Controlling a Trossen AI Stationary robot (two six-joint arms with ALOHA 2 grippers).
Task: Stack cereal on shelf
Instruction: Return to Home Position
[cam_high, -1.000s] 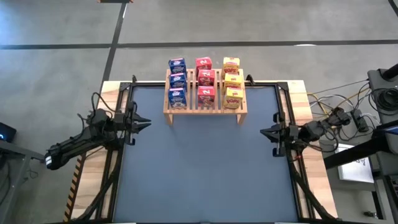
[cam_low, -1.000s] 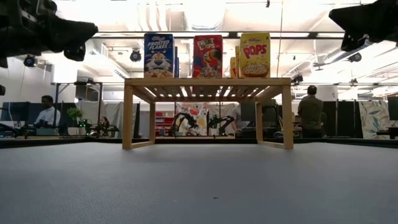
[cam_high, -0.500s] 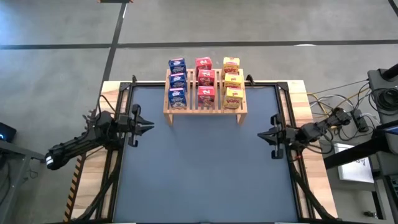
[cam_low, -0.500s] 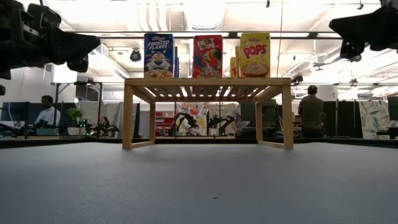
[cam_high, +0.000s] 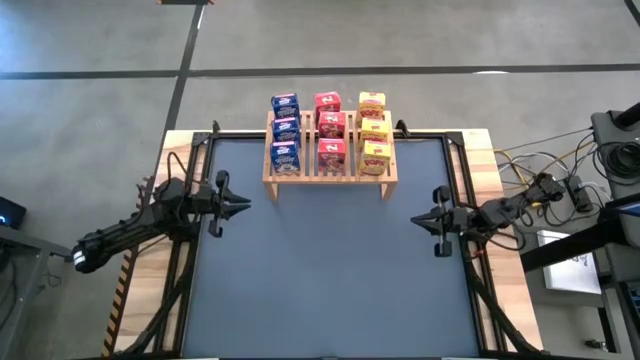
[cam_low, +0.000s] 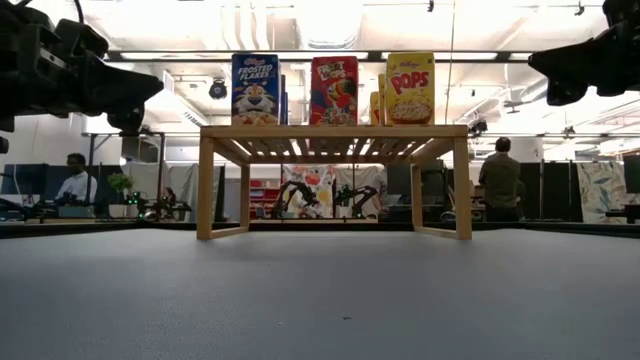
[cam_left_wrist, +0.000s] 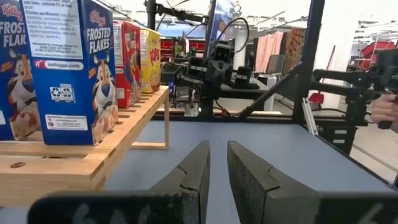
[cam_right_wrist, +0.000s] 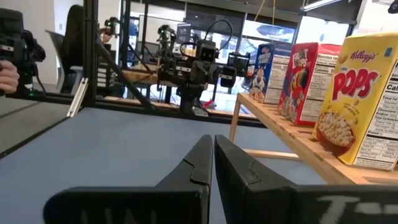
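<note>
Here, cereal (cam_high: 330, 131) fills the shelf (cam_high: 330, 178); left end effector (cam_high: 243, 204) and right end effector (cam_high: 416, 220), the left slightly open, the right pressed together, flank it.

left arm (cam_high: 130, 228): you've got a slim matte-black tube w/ blocky joints; pale grey cap at the far end near table edge.
left gripper (cam_high: 238, 205): black, two pointed fingers, short prongs sticking out crosswise behind them.
left fingers (cam_left_wrist: 193, 180): dark grey wedges, flat inner faces, faint seam lines; black bar across their base.
right arm (cam_high: 515, 208): same black build as you see on the other side, thin black cable bundle running off past table edge.
right gripper (cam_high: 418, 220): black, pointed tip, same crosswise prongs.
right fingers (cam_right_wrist: 194, 167): dark tapered wedges w/ stepped notch on the edges; black base bar w/ faint pale marking.
</note>
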